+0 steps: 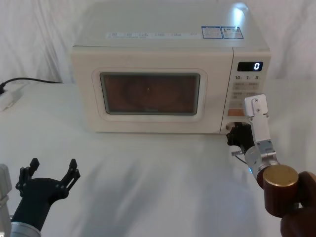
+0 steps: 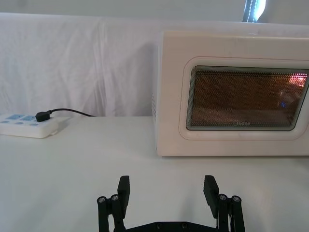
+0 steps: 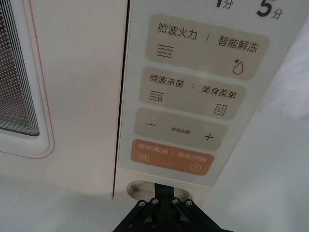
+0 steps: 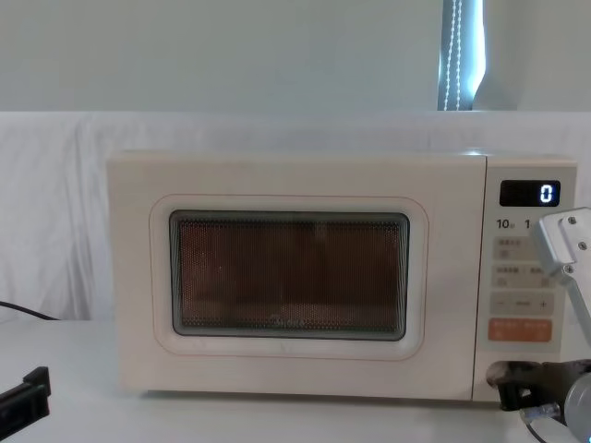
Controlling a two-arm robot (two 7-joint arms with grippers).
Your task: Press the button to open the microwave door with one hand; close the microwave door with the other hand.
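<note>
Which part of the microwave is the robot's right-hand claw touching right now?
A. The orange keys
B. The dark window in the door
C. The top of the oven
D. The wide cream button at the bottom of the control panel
D. The right gripper has its tips on the button, just under the orange keys; the microwave door looks shut, and the left gripper hovers open over the table.

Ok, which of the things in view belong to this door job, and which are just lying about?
Job:
- button, at the panel's bottom, right gripper against it
- microwave door, closed
- left gripper, fingers open, low over the table and well short of the microwave

Lying about:
- power strip with a black plug
- orange keys
- display reading 0
</note>
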